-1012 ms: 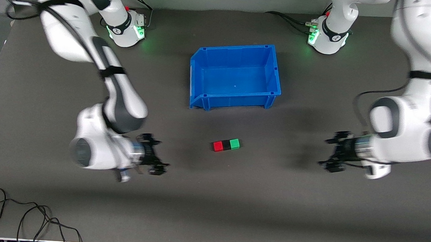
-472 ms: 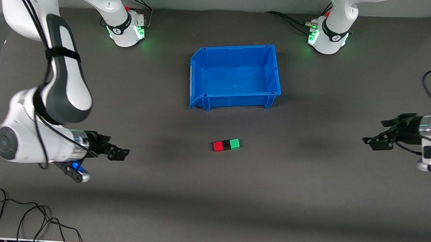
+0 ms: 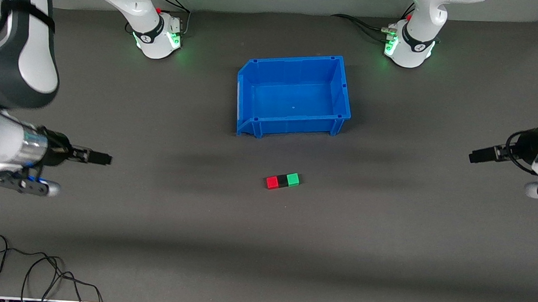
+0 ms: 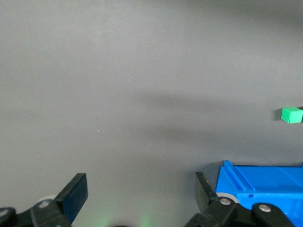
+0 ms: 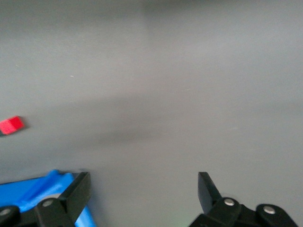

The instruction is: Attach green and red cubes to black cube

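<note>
Item: red cube (image 3: 272, 182), black cube (image 3: 283, 181), green cube (image 3: 293, 179), joined. My left pincer (image 3: 483, 155), right pincer (image 3: 92, 157): spread, empty; best kept well clear.

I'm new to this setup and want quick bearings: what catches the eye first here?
A big blue bin sits mid-table between the two arm bases. Nearer the front camera lies a tight row of small cubes: red cube, black cube, green cube, touching. The left end effector and right end effector hang open at the table's ends, holding nothing.

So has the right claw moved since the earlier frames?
Yes. The right claw has pulled away from the red cube, toward the right arm's end of the table, open and empty.
</note>
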Available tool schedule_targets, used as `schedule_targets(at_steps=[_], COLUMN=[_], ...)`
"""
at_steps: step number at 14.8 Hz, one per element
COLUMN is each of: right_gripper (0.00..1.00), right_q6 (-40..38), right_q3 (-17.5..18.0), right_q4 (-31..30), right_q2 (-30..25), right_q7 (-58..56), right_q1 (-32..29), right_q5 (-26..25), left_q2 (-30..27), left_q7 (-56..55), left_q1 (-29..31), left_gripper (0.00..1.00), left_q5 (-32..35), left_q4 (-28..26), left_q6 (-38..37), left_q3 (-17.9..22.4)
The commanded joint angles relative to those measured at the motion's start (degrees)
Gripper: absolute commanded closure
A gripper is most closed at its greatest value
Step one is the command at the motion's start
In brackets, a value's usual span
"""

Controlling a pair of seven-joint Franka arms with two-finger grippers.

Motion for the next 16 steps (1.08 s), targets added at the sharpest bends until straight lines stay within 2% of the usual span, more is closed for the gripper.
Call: schedule_targets(at_steps=[1, 3, 4, 6, 11, 16], right_gripper=[0.00, 0.00, 0.00, 0.00, 0.00, 0.00], right_q6=[4.5, 7.2, 9.0, 8.6, 3.5, 4.0], right_q3=[4.5, 4.8, 4.8, 4.9, 3.6, 3.5], right_q4=[-4.0, -6.5, -9.6, -13.5, -13.1, -12.3], right_q2=[-5.9, -8.4, -11.5, -15.2, -14.7, -14.6], right_q7=[-2.6, -7.5, -8.5, -7.8, -8.3, -8.5], right_q1=[-3.2, -4.5, -4.4, -4.4, -4.8, -4.5], right_q5=[-3.4, -3.4, -3.8, -3.8, -3.8, -3.9], left_q2=[-3.2, -5.9, -7.4, -9.1, -11.4, -11.3], left_q7=[2.4, 4.5, 5.9, 6.2, 8.0, 9.0], left_q1=[-2.1, -2.8, -2.8, -3.8, -4.6, -3.9], left_gripper=[0.00, 0.00, 0.00, 0.00, 0.00, 0.00], left_q5=[1.6, 2.5, 3.3, 3.5, 3.4, 3.7], left_q4=[-1.0, -3.1, -4.6, -6.5, -6.5, -6.1], left_q6=[0.0, 1.0, 2.4, 3.8, 1.0, -2.1], left_q3=[0.4, 0.5, 0.4, 0.4, 0.1, 0.5])
